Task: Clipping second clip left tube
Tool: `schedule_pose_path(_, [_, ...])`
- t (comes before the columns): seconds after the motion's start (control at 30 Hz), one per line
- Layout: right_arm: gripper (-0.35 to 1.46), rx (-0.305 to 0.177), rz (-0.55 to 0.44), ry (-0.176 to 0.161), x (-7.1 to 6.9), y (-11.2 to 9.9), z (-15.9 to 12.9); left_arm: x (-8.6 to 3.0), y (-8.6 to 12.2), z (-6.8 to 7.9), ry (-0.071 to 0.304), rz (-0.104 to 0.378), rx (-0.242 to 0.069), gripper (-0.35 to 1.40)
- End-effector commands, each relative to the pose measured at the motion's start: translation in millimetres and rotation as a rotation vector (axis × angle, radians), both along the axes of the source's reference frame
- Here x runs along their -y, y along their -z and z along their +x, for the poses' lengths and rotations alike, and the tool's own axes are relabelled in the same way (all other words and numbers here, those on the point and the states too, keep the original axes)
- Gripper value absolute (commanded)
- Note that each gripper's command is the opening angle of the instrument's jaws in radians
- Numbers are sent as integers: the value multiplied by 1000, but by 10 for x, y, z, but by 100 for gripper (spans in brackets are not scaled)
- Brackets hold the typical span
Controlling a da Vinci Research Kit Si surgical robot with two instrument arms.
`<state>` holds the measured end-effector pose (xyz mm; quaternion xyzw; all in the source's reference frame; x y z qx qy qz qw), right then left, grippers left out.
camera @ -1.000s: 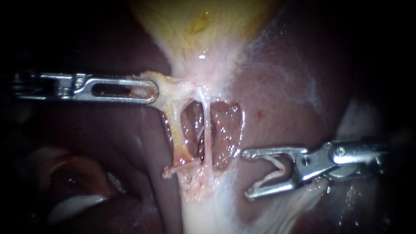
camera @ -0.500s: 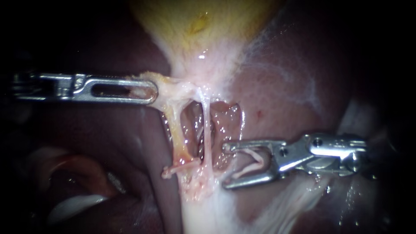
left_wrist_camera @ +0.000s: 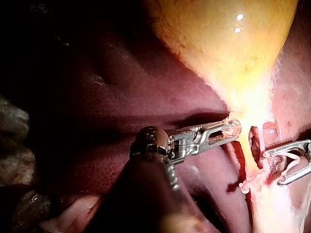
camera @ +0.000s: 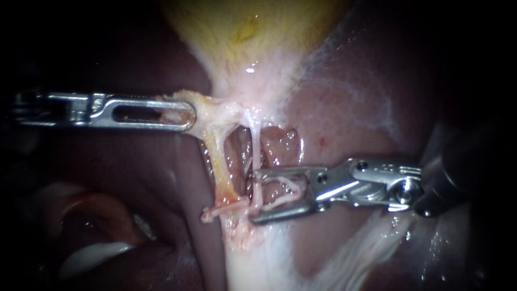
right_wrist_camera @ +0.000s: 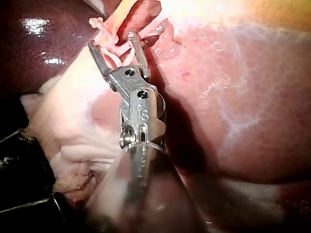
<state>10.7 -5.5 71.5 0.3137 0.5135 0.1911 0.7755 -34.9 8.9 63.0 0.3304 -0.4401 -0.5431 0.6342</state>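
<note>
**Left instrument** [camera: 186, 112]: entered from the left, shaft level. Slotted jaws are closed on a fold of yellowish tissue at the neck of the gallbladder [camera: 253, 27], which is held drawn out sideways. The same grip is seen in the left wrist view [left_wrist_camera: 228, 130].

**Right instrument** [camera: 253, 196]: entered from the right, lying low across the liver [camera: 350, 108]. Its jaws stand apart, and a pale loaded clip [camera: 291, 184] is carried between them, one leg lying along each jaw and the bend set deep in the throat.

**Left tube** [camera: 221, 161]: the thicker, yellowish strand, run from the gripped neck tissue down to the pale connective tissue [camera: 253, 264] below. It is located just beyond the tips of the right instrument's jaws, outside their gap.

**Seated clip** [camera: 223, 207]: a pinkish clip is found crosswise at the lower end of the left tube, level with the lower jaw tip and just beside it.

**Right tube** [camera: 255, 134]: the thin whitish strand, close beside the left tube. Its lower stretch is seen within the gap of the right instrument's jaws, near their tips, in front of the loaded clip's open end.

**Right wrist view**: the jaw tips [right_wrist_camera: 112, 41] are seen spread, with pink tissue strands between and just ahead of them. Which strand is which cannot be told there.
</note>
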Motion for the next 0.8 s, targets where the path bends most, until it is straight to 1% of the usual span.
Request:
schedule_pose_path(0.03, [48,1,1,-2,0,-2,2,0,0,0,0,0,0,-35])
schedule_pose_path(0.23, [48,29,-2,6,0,-16,13,1,2,0,1,0,-1,-35])
schedule_pose_path(0.3, [49,32,-6,2,1,-20,18,1,3,0,1,0,-1,-35])
schedule_pose_path(0.43, [49,29,-3,8,3,-24,29,1,3,0,1,0,-1,-35])
schedule_pose_path(0.53, [49,30,4,6,2,-25,38,1,3,-1,2,0,-1,-35])
schedule_pose_path(0.63, [49,30,14,12,1,-25,45,2,4,-1,2,1,-1,-35])
schedule_pose_path(0.73, [49,25,35,10,1,-27,51,2,5,-1,2,1,-2,-35])
schedule_pose_path(0.8, [49,13,56,11,2,-28,54,2,5,-1,2,1,-2,-35])
